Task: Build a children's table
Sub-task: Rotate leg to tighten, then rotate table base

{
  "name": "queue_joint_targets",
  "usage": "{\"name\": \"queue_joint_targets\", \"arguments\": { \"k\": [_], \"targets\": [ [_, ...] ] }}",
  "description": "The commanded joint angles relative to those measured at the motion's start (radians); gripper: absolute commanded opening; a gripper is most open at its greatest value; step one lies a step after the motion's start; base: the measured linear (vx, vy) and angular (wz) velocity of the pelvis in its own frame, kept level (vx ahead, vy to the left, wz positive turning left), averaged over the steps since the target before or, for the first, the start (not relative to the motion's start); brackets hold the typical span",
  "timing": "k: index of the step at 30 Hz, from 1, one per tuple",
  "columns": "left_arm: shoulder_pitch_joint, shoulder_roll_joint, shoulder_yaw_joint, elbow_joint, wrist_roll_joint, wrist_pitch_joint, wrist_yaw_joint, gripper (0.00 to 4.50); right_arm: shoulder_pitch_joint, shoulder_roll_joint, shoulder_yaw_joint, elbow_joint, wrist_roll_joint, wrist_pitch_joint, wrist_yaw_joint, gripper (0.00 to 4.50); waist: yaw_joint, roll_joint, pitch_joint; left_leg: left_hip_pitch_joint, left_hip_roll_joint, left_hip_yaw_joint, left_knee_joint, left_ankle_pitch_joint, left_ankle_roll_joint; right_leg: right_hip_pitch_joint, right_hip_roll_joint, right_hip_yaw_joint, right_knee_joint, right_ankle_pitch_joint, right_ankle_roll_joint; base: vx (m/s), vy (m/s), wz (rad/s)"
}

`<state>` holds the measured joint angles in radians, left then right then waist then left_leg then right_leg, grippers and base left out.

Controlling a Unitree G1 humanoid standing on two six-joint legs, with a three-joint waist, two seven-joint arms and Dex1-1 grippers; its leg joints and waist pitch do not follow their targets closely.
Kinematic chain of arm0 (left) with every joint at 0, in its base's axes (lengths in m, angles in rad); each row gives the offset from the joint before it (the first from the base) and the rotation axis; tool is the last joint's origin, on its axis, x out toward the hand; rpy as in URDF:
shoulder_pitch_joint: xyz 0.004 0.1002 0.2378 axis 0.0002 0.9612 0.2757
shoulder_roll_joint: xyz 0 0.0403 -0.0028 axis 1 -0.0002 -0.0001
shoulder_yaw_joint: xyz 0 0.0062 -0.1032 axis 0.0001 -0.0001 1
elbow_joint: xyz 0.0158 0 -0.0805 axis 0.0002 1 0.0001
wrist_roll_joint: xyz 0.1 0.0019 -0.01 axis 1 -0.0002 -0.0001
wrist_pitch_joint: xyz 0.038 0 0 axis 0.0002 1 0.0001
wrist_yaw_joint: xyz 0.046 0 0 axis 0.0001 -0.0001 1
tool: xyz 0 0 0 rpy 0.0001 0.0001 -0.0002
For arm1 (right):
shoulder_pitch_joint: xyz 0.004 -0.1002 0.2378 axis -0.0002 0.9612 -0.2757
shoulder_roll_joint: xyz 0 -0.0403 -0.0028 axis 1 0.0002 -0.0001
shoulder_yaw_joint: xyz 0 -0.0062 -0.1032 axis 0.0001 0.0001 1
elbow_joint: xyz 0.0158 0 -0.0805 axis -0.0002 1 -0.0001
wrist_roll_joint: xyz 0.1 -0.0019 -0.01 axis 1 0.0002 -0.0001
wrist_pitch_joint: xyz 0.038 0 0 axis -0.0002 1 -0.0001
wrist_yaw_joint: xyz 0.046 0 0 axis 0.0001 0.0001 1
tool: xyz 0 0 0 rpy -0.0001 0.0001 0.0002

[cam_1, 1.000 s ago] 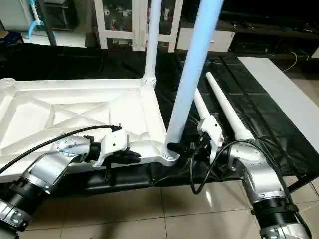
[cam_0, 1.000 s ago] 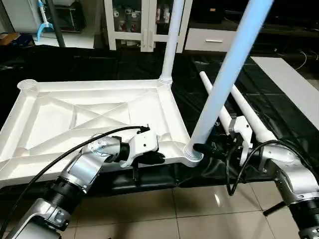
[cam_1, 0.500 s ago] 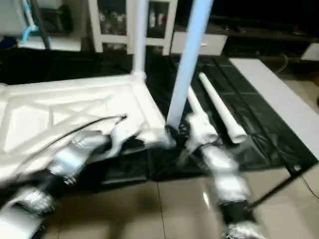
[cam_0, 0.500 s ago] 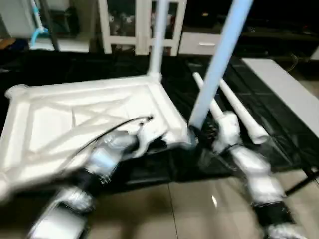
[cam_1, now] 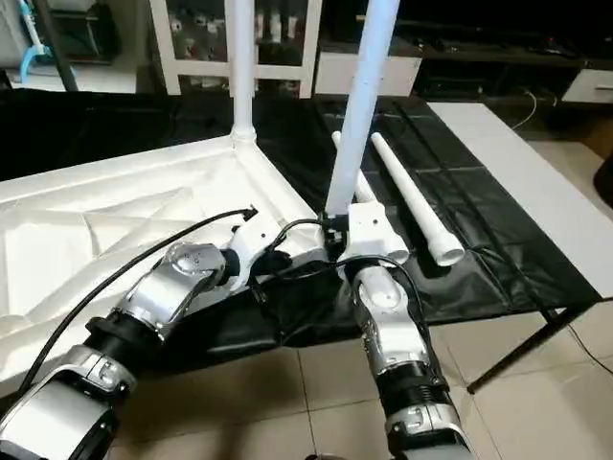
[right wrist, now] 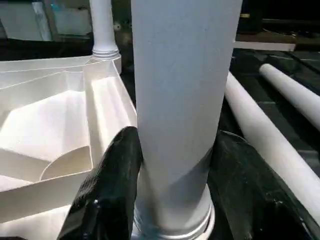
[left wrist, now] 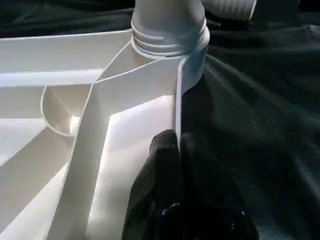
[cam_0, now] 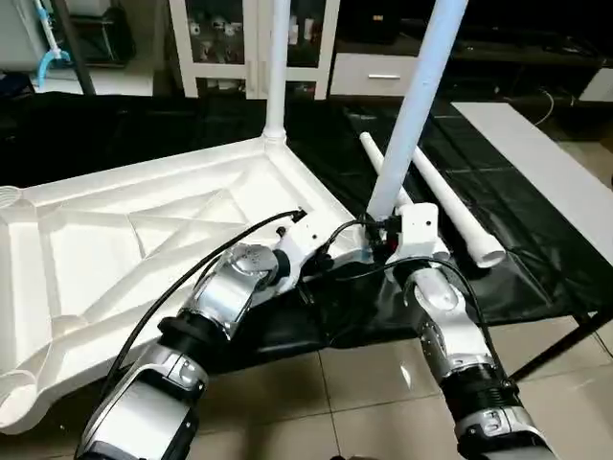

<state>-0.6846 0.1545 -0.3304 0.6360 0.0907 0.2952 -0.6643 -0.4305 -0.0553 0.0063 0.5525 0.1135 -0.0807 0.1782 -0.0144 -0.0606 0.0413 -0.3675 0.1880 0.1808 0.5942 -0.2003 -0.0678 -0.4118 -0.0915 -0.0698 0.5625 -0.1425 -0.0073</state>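
The white plastic X-ribbed table top (cam_0: pixel 144 240) lies underside-up on the black-covered worktop (cam_0: pixel 536 249), its thin edge wall pinched by the closed jaws of the left gripper (left wrist: pixel 172 150). Beside it, the right gripper (right wrist: pixel 175 165) jaws clasp the upright white tapered tube leg (cam_0: pixel 412 115) just above its corner socket (left wrist: pixel 170 35). Uneven pulling could tilt the leg and leave it half-seated.

Before us a low table draped in black sheeting (cam_0: pixel 536 264), on it our white plastic ribbed tabletop (cam_0: pixel 115 249) upside down at left, two loose white tapered tube legs (cam_0: pixel 450 206) lying right
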Motion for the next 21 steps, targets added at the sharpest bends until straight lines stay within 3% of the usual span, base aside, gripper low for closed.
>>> {"name": "queue_joint_targets", "arguments": {
  "k": [1,2,3,4,7,11,14,16,17,18,19,21],
  "targets": [
    [-0.014,0.045,0.042,0.060,0.038,0.024,0.098,0.00,0.030,-0.006,0.028,-0.053,0.009,-0.034,0.065,2.62,0.006,0.012,-0.057,0.014,0.040,-0.009,-0.084,-0.301,0.030,0.035,-0.048,0.039,-0.059,-0.282,-0.178,0.000,0.000,0.00],
    [-0.014,0.046,0.042,0.061,0.038,0.024,0.100,0.00,0.031,-0.007,0.029,-0.056,0.010,-0.034,0.066,2.74,0.001,0.008,-0.055,0.007,0.039,-0.010,-0.086,-0.296,0.034,0.039,-0.046,0.039,-0.057,-0.280,-0.179,0.000,0.000,0.00],
    [-0.016,0.049,0.045,0.067,0.036,0.023,0.103,0.00,0.042,-0.014,0.033,-0.074,0.005,-0.032,0.063,2.86,-0.006,0.007,-0.057,-0.011,0.037,-0.018,-0.091,-0.283,0.032,0.053,-0.048,0.035,-0.051,-0.305,-0.165,0.000,0.000,0.00],
    [-0.018,0.050,0.046,0.074,0.034,0.020,0.105,0.00,0.046,-0.018,0.035,-0.082,-0.001,-0.037,0.058,2.86,-0.007,0.006,-0.060,-0.014,0.036,-0.019,-0.088,-0.263,0.026,0.057,-0.051,0.035,-0.051,-0.323,-0.149,0.014,-0.008,-0.19],
    [-0.049,0.057,0.070,0.142,0.032,-0.010,0.133,0.00,0.123,-0.047,0.046,-0.210,-0.015,0.000,0.058,3.00,0.003,0.006,-0.059,0.005,0.034,-0.009,-0.078,-0.235,0.040,0.040,-0.045,0.042,-0.052,-0.262,-0.167,0.000,0.000,0.00],
    [-0.080,0.055,0.087,0.198,0.029,-0.043,0.157,0.00,0.189,-0.078,0.075,-0.308,-0.042,0.028,0.084,3.00,0.001,0.009,-0.061,-0.003,0.035,-0.013,-0.079,-0.189,0.062,0.052,-0.043,0.040,-0.040,-0.182,-0.192,0.000,0.000,0.00],
    [-0.141,0.039,0.121,0.293,0.012,-0.115,0.227,0.00,0.244,-0.086,0.096,-0.358,-0.039,0.080,0.115,3.00,-0.002,0.012,-0.058,0.001,0.036,-0.011,-0.081,-0.246,0.064,0.047,-0.044,0.040,-0.050,-0.235,-0.201,0.000,0.000,0.00],
    [-0.203,0.026,0.144,0.367,0.004,-0.211,0.300,0.00,0.266,-0.085,0.104,-0.370,-0.043,0.103,0.124,3.00,-0.001,0.011,-0.058,0.005,0.031,-0.011,-0.078,-0.279,0.061,0.043,-0.041,0.040,-0.059,-0.276,-0.187,0.000,0.000,0.00],
    [-0.223,0.020,0.154,0.390,0.004,-0.251,0.320,0.00,0.272,-0.087,0.109,-0.375,-0.047,0.111,0.123,3.00,-0.002,0.008,-0.061,-0.004,0.033,-0.016,-0.080,-0.265,0.056,0.051,-0.044,0.040,-0.052,-0.257,-0.183,0.000,0.000,0.00],
    [-0.236,0.015,0.170,0.403,-0.009,-0.258,0.325,0.00,0.273,-0.086,0.113,-0.376,-0.048,0.112,0.122,3.00,-0.002,0.008,-0.062,-0.003,0.034,-0.015,-0.079,-0.258,0.057,0.050,-0.043,0.040,-0.052,-0.248,-0.182,0.000,0.000,0.00],
    [-0.252,0.009,0.189,0.422,-0.023,-0.270,0.331,0.27,0.276,-0.084,0.118,-0.380,-0.049,0.116,0.120,3.01,-0.002,0.015,-0.063,-0.002,0.034,-0.015,-0.078,-0.251,0.057,0.048,-0.044,0.040,-0.050,-0.232,-0.187,0.000,0.000,0.00],
    [-0.285,-0.002,0.220,0.462,-0.044,-0.294,0.339,0.55,0.281,-0.082,0.132,-0.394,-0.057,0.131,0.111,3.02,-0.001,0.011,-0.070,-0.001,0.033,-0.012,-0.070,-0.196,0.075,0.048,-0.043,0.041,-0.038,-0.136,-0.217,0.000,0.000,0.00]
  ]
}}
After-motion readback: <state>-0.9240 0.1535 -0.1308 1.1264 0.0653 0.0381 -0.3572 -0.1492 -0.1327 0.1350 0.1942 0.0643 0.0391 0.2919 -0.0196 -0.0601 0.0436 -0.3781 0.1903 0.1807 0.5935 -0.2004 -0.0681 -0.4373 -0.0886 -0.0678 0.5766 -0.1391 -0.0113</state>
